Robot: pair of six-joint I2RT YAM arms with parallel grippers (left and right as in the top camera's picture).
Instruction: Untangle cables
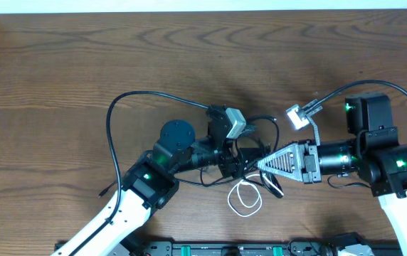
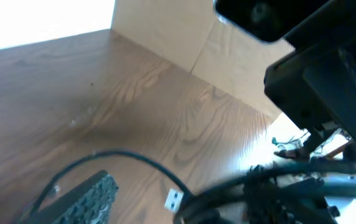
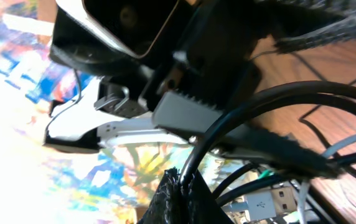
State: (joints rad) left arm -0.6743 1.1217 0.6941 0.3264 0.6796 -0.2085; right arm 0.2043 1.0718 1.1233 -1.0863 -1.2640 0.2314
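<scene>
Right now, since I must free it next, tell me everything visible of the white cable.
The white cable is a thin, flexible cord hanging in a small slack loop above the wooden table, beside the knot of black cables. Its top runs into that knot, near the right gripper's shut jaws; its ends are lost there.

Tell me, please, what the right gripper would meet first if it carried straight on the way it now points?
Most likely the black cables bunched just ahead of the right gripper, then the left gripper facing it close behind them; depth is hard to judge from overhead.
</scene>
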